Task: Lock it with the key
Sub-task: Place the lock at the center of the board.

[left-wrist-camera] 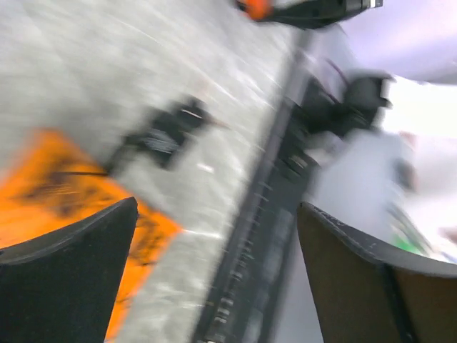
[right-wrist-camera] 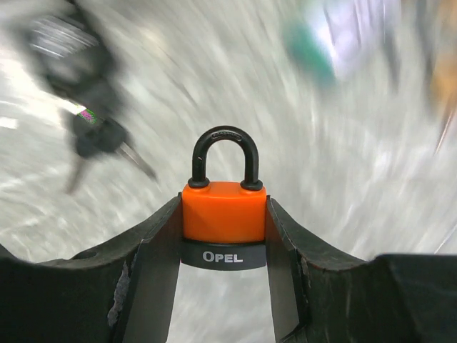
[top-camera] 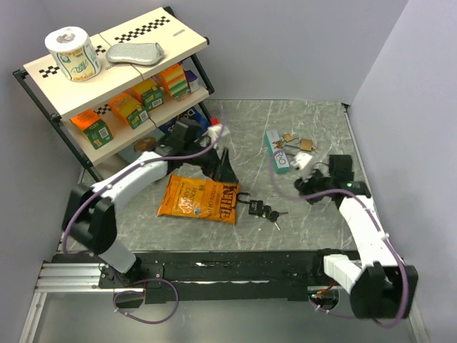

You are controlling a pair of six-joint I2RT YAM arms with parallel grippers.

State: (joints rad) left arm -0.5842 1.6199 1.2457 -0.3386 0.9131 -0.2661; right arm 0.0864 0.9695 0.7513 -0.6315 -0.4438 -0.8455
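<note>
top external: the right gripper [top-camera: 307, 184] hangs low over the right side of the table [top-camera: 314, 121]. the left gripper [top-camera: 230, 176] hangs above the far edge of the chip bag [top-camera: 200, 199]. a black padlock [top-camera: 258, 207] with a bunch of keys [top-camera: 274, 216] lies on the table between the arms, just right of the bag.

left wrist: blurred, but its fingers [left-wrist-camera: 71, 271] stand wide with nothing between them.

right wrist: the fingers [right-wrist-camera: 150, 264] clamp the orange padlock [right-wrist-camera: 223, 211] by its sides. it is upright, its black shackle seated in both holes, with a black band marked opel at its base. the keyhole is hidden.

to do this well, i'd hold that padlock steady with its keyhole end reachable. the left gripper should come low onto one key's head, not the whole bunch.
</note>
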